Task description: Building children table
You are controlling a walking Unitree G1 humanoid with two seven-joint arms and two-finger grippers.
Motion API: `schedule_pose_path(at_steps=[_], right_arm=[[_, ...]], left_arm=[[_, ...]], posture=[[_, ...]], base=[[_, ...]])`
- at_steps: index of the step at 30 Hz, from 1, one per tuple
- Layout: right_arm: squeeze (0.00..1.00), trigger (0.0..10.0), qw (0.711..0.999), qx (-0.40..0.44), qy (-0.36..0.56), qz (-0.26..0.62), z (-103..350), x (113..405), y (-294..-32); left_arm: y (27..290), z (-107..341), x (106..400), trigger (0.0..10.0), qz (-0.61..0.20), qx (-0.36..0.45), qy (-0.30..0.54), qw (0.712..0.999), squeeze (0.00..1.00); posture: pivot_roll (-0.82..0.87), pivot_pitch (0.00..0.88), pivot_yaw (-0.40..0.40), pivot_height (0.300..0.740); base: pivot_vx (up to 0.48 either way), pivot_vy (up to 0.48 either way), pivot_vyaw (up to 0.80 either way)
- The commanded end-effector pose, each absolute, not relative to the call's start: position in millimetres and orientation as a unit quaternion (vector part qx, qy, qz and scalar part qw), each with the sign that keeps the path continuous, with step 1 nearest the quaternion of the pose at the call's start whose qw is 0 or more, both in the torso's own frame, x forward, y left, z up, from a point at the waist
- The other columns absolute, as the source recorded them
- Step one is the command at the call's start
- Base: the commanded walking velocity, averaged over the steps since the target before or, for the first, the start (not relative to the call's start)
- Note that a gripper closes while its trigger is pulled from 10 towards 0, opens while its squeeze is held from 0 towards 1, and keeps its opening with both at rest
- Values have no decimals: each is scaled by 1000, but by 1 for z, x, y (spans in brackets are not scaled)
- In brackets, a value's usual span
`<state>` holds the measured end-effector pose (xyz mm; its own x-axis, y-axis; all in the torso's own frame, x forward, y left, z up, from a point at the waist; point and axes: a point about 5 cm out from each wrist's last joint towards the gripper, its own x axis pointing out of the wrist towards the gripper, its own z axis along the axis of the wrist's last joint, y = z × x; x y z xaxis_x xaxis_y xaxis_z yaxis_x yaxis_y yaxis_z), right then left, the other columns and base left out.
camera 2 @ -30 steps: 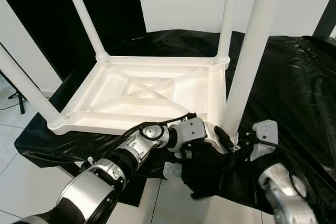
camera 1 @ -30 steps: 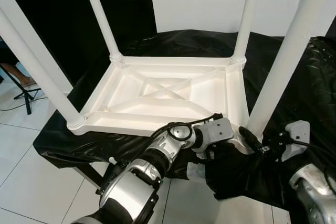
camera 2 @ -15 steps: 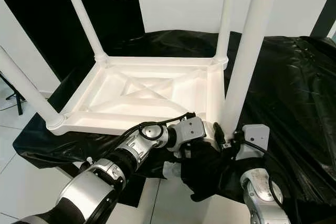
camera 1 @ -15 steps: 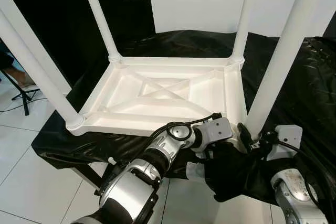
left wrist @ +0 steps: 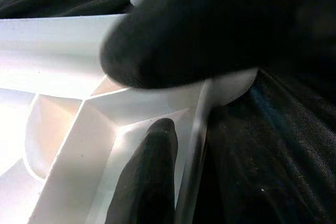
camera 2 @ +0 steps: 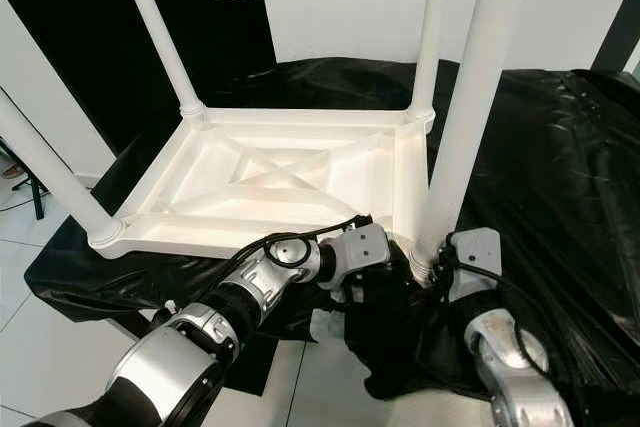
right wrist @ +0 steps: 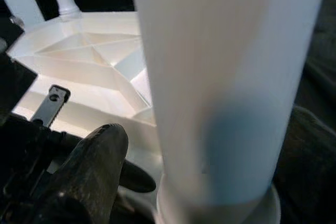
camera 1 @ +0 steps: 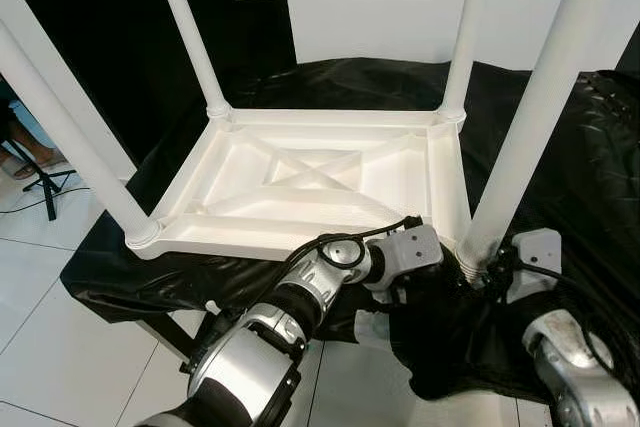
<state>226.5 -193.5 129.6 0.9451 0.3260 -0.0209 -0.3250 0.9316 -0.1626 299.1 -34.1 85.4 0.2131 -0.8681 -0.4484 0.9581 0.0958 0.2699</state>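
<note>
text: none readable | labels: none | numbers: none | signs: none

The near right corner of the upturned table (camera 1: 300, 172) is crowded: the left gripper (camera 1: 430, 282) grips the rim there, and the right gripper (camera 1: 492, 269) presses against the foot of the near right leg (camera 1: 530, 127), leaving no gap between them. The ribbed underside is open from above, fenced by four upright legs, with wide gaps between them along each side. Black sheeting (camera 1: 590, 167) bunches up against the table's right and far edges.
</note>
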Motion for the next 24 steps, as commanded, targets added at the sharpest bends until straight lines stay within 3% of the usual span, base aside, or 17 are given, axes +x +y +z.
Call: schedule_pose_path(at_steps=[1,6,7,11,17,24], right_arm=[[0,10000,975,-87,-9,205,135,228,-197],[0,10000,963,-110,-9,244,144,233,-204],[0,0,960,-115,-1,256,144,233,-205],[0,0,949,-110,56,291,133,229,-210],[0,0,957,-87,62,269,129,228,-212],[0,0,993,-46,3,109,120,226,-192]], left_arm=[[-23,38,284,10000,-523,283,166,786,0],[-22,37,284,10000,-522,285,167,787,0],[-21,37,285,10000,-521,284,168,787,0],[-21,37,284,10000,-519,283,168,789,0],[-21,37,285,10000,-518,281,168,790,0],[-20,38,286,10000,-518,282,167,790,0]], posture=[[15,0,80,740],[19,0,76,740],[21,0,74,740],[30,0,68,740],[33,0,67,740],[29,0,72,740]], base=[[0,0,0],[0,0,0],[0,0,0],[0,0,0],[0,0,0],[0,0,0]])
